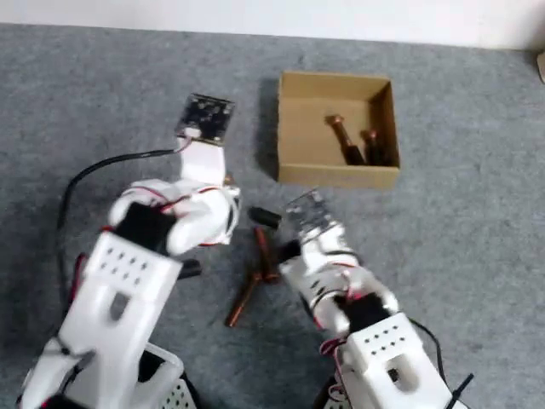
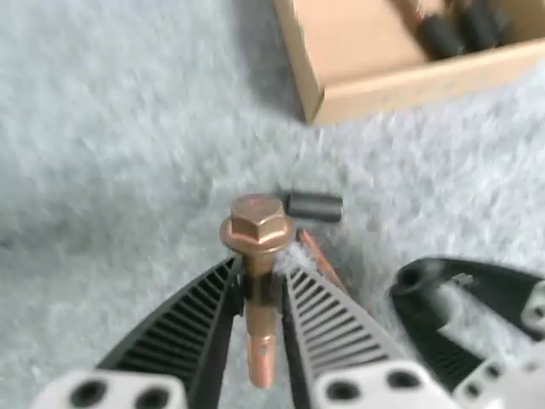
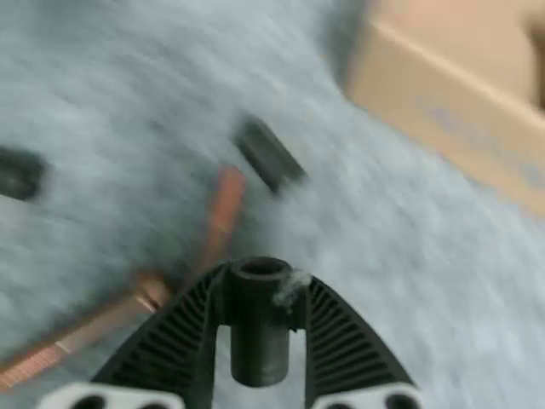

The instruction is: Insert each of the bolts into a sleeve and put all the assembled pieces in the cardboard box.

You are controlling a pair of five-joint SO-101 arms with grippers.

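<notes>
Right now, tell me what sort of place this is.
Likely a robot assembly workbench: a grey carpet-like table cover, an open brown cardboard box, and loose copper-coloured metal bolts beside a short black cylindrical sleeve.

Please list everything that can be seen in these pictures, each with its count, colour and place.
box: 1, brown, far side of the carpet, beyond the arms
assembled pieces: 2, copper bolts in black sleeves, inside the box
loose bolts: 2, copper, on the carpet between the arms
loose sleeve: 1, black, on the carpet between the loose bolts and the box
held bolt: 1, copper, in the left jaws
held sleeve: 1, black, in the right jaws
dark piece: 1, black, on the carpet, perhaps another sleeve
carpet: 1, grey, under everything
cable: 1, black, beside the left arm
left arm: 1, white, jaws shut
right arm: 1, white, jaws shut
</notes>
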